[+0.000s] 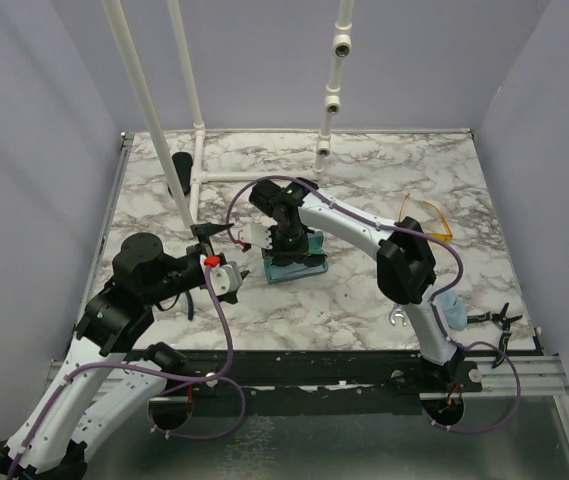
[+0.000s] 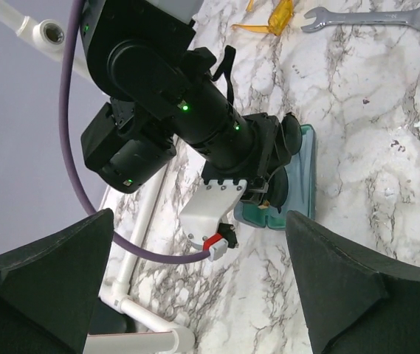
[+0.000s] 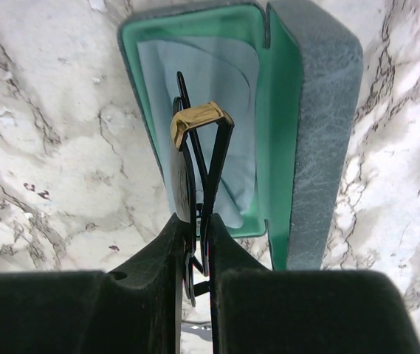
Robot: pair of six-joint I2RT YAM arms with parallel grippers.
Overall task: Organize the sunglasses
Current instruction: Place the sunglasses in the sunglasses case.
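Right end effector point(image 3: 198, 228) is pinched nearly shut on the thin wire-frame sunglasses point(image 3: 208, 158). They're folded and held on edge, hanging right over the green-lined inside of the open blue-grey case point(image 3: 317, 110), which sits mid-desk point(image 1: 384, 170). My read is that this pair weighs next to nothing but is fiddly: skinny metal that'll bend if squeezed hard, lenses that scratch and smudge, and a frame so narrow it could twist or slip between the pads. Looks like the grip is on the frame and folded arms rather than across a lens, which is where I'd want it, low and snug with gentle pressure. The other pair, the translucent yellow-orange sunglasses point(image 1: 426, 216), lies on the desk well off to the right. Plastic, so probably stiffer and more forgiving, though slick — I'd take it at the bridge or by a folded arm near the hinge. Left end effector point(image 2: 199, 214) is spread wide with nothing in it, held high off to the left of the case.
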